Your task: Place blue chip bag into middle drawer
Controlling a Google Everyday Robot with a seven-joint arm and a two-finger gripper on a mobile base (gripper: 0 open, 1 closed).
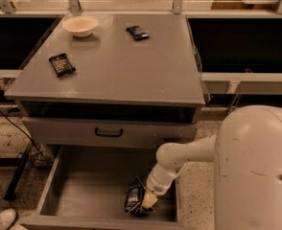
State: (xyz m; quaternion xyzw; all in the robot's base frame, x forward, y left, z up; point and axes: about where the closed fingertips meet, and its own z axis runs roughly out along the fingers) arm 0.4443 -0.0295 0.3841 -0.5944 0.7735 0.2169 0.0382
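Note:
The blue chip bag (133,198) stands on edge low inside the open middle drawer (88,193), near its front right corner. My gripper (142,201) reaches down into the drawer from the right and is opening at the bag. The bag's lower end is at or just above the drawer floor. My white arm (179,159) slants down from my body on the right and hides part of the drawer's right wall.
Above is a grey drawer front with a black handle (108,132), slightly pulled out. On the cabinet top (122,71) lie a white bowl (80,25), a small black packet (61,64) and a dark-blue bar wrapper (137,32). A shoe (1,219) is at the bottom left.

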